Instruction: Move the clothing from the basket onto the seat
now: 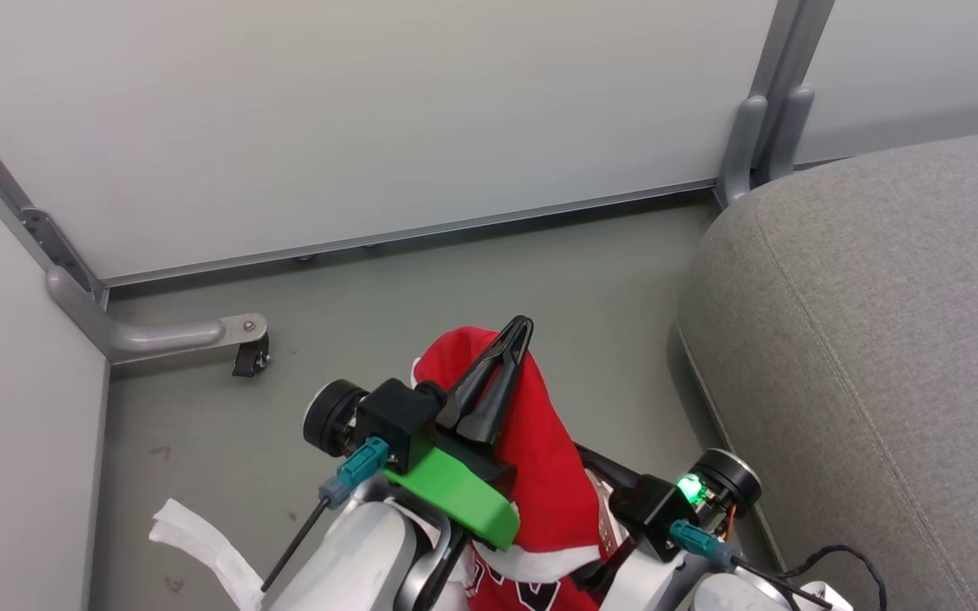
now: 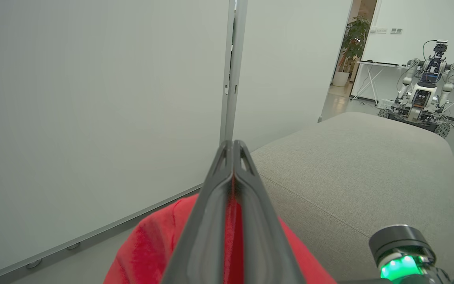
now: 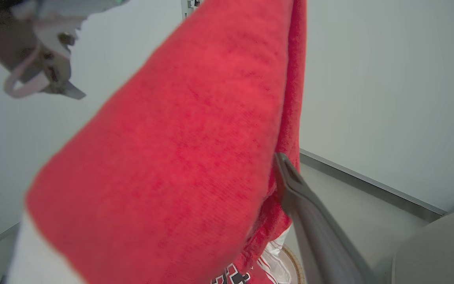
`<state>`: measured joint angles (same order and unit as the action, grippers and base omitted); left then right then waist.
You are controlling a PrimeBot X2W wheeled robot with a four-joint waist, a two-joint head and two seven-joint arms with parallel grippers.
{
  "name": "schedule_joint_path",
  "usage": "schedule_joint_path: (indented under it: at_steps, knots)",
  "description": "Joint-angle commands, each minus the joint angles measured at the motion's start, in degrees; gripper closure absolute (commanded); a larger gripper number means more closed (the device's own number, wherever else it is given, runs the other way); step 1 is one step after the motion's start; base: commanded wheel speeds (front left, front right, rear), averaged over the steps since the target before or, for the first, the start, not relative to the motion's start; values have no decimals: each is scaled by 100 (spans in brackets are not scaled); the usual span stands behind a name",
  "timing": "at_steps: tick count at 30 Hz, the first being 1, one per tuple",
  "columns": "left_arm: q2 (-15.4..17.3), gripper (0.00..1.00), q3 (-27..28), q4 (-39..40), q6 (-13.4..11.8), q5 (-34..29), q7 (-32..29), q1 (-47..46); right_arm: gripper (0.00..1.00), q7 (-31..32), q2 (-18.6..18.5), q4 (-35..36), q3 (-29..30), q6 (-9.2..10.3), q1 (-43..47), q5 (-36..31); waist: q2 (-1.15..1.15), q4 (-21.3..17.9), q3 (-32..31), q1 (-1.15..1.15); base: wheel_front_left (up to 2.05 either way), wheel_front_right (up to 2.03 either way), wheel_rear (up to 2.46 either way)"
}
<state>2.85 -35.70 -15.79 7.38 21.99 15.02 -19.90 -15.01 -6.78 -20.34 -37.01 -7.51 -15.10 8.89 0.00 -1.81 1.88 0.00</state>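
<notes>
Red fabric with a white trim, a sports garment [image 1: 544, 458], hangs in the air from the left gripper [image 1: 521, 331], whose two dark fingers are pressed together on a fold near its top edge. Held by that one high point, the cloth drapes straight down and clears the basket [image 3: 293, 265]. A sliver of the basket's brown woven rim shows under the cloth in the right wrist view. Black-and-white lettering [image 3: 231, 275] sits beside the rim, though I cannot tell whether that print belongs to the hanging piece or to a second one lying inside.

The right gripper [image 1: 604, 467] sits lower, just behind the drape, with its jaws spread wide. One finger [image 3: 309, 228] shows bare beside the cloth, pinching nothing. Placed like that, it seems ready to take a second hold or steady the hem.

The grey sofa cushion [image 1: 871, 339] lies just to the robot's right, bare, with grey floor [image 1: 455, 280] between it and the white partition panels [image 1: 353, 119]. A handover of the cloth to the right gripper looks about to begin.
</notes>
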Motion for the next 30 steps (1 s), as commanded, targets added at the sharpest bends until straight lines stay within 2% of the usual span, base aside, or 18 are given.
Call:
schedule_joint_path:
  at_steps: [1,11,12,13,14,15,29,30]
  knots:
    - [10,100,-30,23,17,59,23,-97,0,-25,-9,-8,-51,4,-87,47,0,35,16,0,0,0,0]
    - [10,100,-215,39,16,104,23,-176,0,-25,75,-21,-337,4,-318,169,0,121,109,0,0,0,0]
    - [11,100,-233,40,16,114,23,-184,8,-25,90,-26,-346,4,-337,185,0,131,114,0,0,0,0]
    - [11,100,-243,39,16,120,23,-191,22,-25,98,-29,-357,4,-344,204,0,140,117,0,0,0,0]
    - [11,100,-254,37,17,125,23,-196,68,-25,101,-47,-365,4,-347,226,0,150,121,0,0,0,0]
    - [11,100,-266,34,16,123,23,-202,100,-24,106,-69,-379,4,-354,259,0,158,125,0,0,0,0]
    - [11,100,-185,-36,16,25,23,-179,100,-25,132,18,-162,4,-320,360,0,125,173,0,0,0,0]
    - [11,29,-171,-42,16,14,23,-173,100,-25,137,41,-147,4,-311,348,0,104,179,0,0,0,0]
